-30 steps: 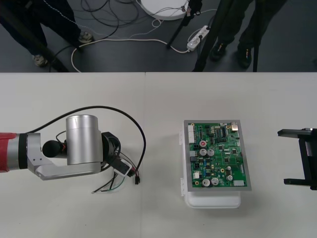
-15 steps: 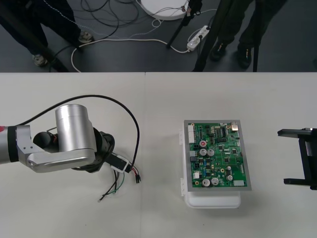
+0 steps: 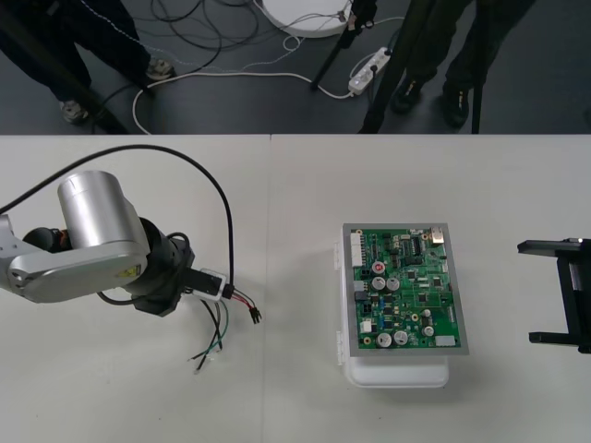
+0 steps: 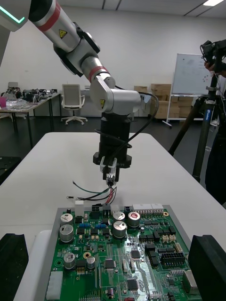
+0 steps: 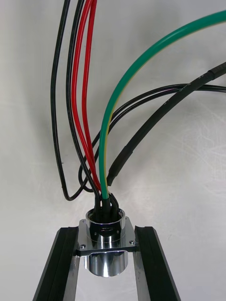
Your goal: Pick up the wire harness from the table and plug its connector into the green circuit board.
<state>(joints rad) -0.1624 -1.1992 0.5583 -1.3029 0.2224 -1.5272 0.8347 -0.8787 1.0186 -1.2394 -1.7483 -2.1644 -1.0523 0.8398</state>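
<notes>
Mid-left in the front view, the left jaws clamp the harness (image 3: 219,325) by its metal socket (image 5: 107,240), its wires and plug (image 3: 254,316) trailing just right of them. The green circuit board (image 3: 406,295) sits centre-right; the right jaws stand apart at the right edge.

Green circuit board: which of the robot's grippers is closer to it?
Right. The right gripper hangs open just off the right side of the board; the left gripper, shut on the wire harness, is farther off on the board's left.
</notes>
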